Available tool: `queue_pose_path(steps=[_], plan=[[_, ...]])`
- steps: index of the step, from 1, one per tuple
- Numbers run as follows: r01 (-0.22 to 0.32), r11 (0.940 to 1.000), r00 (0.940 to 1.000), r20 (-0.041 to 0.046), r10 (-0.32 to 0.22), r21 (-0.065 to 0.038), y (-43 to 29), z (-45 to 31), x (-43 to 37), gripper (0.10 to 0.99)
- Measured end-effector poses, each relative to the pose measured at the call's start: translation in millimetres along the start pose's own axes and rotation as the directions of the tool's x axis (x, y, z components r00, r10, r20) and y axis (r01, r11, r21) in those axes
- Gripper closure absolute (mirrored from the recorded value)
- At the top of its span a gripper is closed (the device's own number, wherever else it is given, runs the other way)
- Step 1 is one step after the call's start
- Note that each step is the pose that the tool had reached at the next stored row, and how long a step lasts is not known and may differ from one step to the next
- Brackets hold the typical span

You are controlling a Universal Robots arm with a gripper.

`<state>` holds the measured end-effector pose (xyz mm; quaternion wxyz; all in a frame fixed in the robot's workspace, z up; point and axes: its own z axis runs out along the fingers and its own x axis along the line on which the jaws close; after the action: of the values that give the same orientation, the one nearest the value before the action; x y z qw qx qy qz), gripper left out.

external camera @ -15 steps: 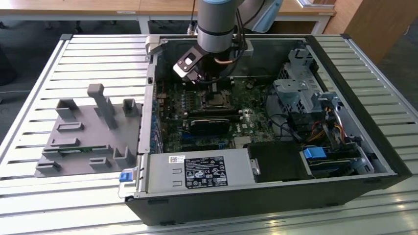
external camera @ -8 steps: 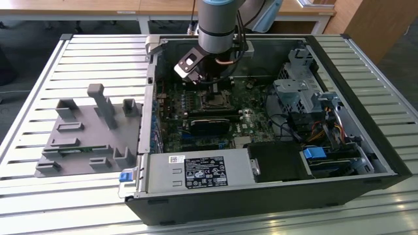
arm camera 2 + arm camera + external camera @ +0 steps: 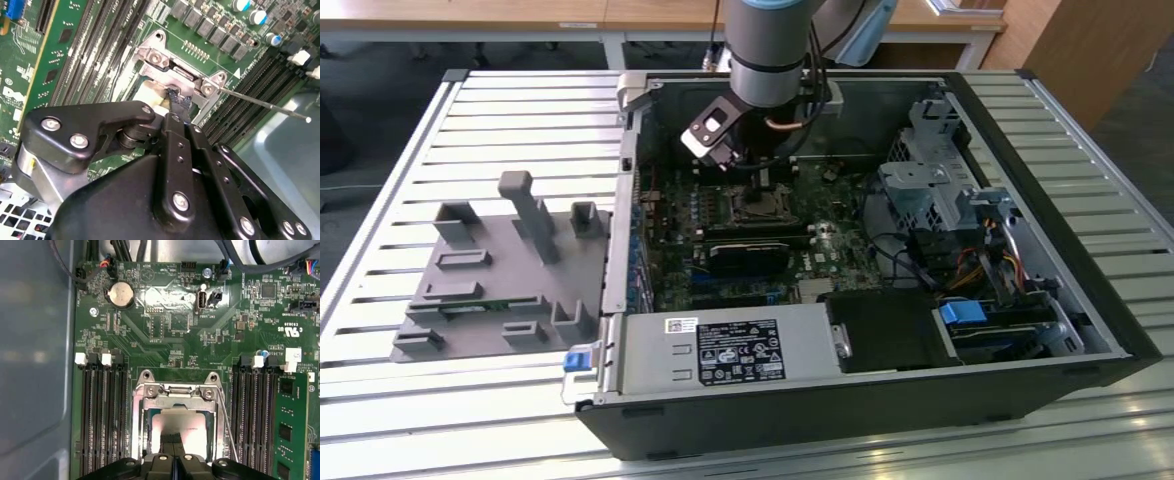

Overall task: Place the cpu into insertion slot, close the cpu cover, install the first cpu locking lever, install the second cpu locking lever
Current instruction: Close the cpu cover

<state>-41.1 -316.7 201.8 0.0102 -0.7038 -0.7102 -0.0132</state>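
We see the black metal gripper point(image 3: 172, 438) with its fingers pressed together, right over the pale silver square cpu point(image 3: 195, 426). That chip lies flat in the small black square insertion slot point(image 3: 758, 207). The thin silvery frame-shaped cpu cover point(image 3: 175, 390) sits around it.

Light: we log bright, even light in the exterior view | glare: pale table slats point(image 3: 520, 110), white patch on board point(image 3: 165, 295) | shadow: case point(image 3: 881, 110) interior dimmer | focus: near wall point(image 3: 35, 365) and black gripper point(image 3: 177, 100) soft.
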Motion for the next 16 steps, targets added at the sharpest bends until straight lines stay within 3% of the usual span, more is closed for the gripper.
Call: queue_pose_path(steps=[5, 16], plan=[[0.0, 1.0, 1.0, 0.0018, 0.0, 0.001, -0.2, -13.5, 0.1, 0.98], [0.0, 1.0, 1.0, 0.0018, 0.0, -0.001, 2.5, -14.2, -1.1, 0.98]])
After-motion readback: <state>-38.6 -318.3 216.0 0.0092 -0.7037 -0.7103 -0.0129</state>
